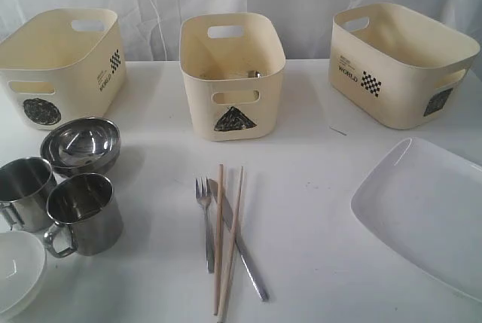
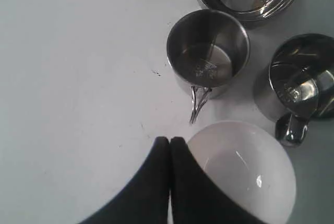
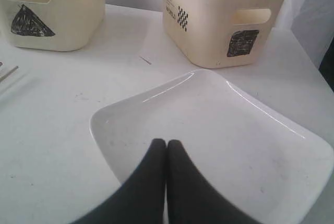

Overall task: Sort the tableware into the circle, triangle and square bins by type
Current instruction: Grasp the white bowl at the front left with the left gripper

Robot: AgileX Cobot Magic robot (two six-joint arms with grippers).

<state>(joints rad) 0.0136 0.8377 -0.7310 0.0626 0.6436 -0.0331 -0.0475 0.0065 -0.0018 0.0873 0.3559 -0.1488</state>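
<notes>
Three cream bins stand at the back: the circle bin (image 1: 64,56), the triangle bin (image 1: 232,74) and the square bin (image 1: 399,63). Stacked steel bowls (image 1: 81,144), two steel mugs (image 1: 84,214) (image 1: 24,193) and white bowls (image 1: 19,270) sit at the left. A fork (image 1: 205,221), a knife (image 1: 241,244) and two chopsticks (image 1: 226,236) lie in the middle. The large white plate (image 1: 429,210) lies at the right. My left gripper (image 2: 170,139) is shut and empty beside a white bowl (image 2: 245,166). My right gripper (image 3: 166,142) is shut and empty over the plate (image 3: 224,125).
A white cloth covers the table (image 1: 316,165), and white curtains hang behind the bins. Some metal shows inside the triangle bin. Neither arm appears in the exterior view.
</notes>
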